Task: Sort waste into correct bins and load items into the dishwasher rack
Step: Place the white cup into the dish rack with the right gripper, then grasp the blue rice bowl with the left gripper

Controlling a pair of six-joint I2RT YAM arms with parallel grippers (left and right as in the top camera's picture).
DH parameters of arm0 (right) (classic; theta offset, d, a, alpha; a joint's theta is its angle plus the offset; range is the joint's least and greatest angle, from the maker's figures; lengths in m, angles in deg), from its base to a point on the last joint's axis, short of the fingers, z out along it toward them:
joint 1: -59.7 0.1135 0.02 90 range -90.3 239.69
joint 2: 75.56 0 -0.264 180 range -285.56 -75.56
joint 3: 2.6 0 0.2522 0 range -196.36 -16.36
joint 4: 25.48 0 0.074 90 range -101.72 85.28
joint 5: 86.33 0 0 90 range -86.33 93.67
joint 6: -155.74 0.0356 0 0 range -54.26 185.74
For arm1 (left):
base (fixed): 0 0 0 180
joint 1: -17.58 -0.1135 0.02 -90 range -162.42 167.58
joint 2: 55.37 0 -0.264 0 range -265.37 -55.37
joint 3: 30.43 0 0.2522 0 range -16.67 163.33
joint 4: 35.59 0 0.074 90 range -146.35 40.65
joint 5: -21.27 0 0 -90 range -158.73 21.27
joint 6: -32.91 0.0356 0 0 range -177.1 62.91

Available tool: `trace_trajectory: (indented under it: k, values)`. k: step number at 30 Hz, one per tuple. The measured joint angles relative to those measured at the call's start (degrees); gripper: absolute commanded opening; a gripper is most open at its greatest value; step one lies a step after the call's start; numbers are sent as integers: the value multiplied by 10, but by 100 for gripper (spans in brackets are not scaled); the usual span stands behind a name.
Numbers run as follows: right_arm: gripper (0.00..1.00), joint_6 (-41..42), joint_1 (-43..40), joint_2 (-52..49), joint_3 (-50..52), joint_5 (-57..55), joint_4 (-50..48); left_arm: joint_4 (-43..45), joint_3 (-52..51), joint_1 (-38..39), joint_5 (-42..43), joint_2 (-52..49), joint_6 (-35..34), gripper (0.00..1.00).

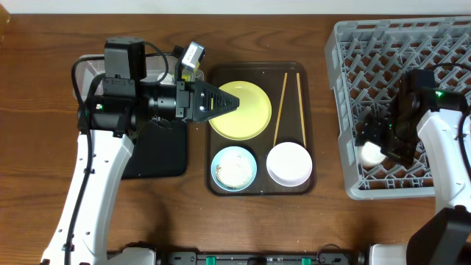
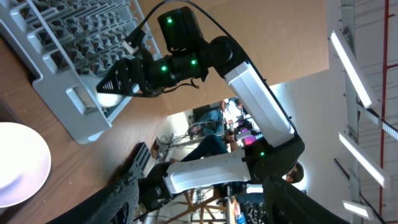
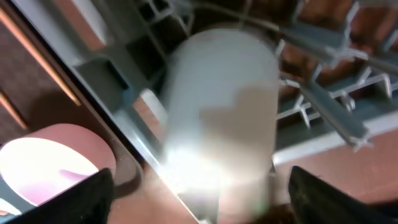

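Note:
My left gripper (image 1: 234,103) is open and empty, hovering over the yellow plate (image 1: 246,118) on the brown tray. The light blue bowl (image 1: 234,168) holds white rice scraps. The white bowl (image 1: 289,163) sits beside it and also shows in the right wrist view (image 3: 50,168). Two chopsticks (image 1: 280,107) lie right of the plate. My right gripper (image 1: 374,143) is over the grey rack's (image 1: 397,44) left front part. The small white cup (image 1: 370,154) lies blurred between its fingers (image 3: 208,199), with gaps on both sides. A crumpled wrapper (image 1: 193,54) sits in the clear tub (image 1: 87,70).
The black tray (image 1: 158,154) lies in front of the clear tub, partly under my left arm. The brown serving tray (image 1: 257,66) sits mid-table. The rack's left wall (image 3: 118,93) stands close to the white bowl. Bare wood runs along the table's front.

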Motion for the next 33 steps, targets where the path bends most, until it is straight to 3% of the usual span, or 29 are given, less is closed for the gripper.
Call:
trace_trajectory:
  k: [7,11,17,20,22,26,30,33]
  values:
    - [99,1,0,0,-7,36,-42,0,0,3,-15,0,0,63]
    - [99,-7,0,20,-26,78,-59,-10,0,31,-85,0,1,63]
    - [99,-25,0,130,-40,141,-95,-143,0,182,-426,-4,9,62]
    - [99,-27,0,174,-45,155,-96,-175,0,258,-596,-32,2,58]
    - [99,-28,0,191,-46,162,-94,-176,0,292,-661,-64,-9,54]
    - [99,-29,0,193,-46,167,-88,-161,0,336,-734,-145,-42,49]
    - [99,-29,0,192,-46,169,-86,-146,0,361,-765,-217,-88,48]
    - [99,-29,0,192,-46,169,-86,-130,0,367,-778,-251,-120,41]
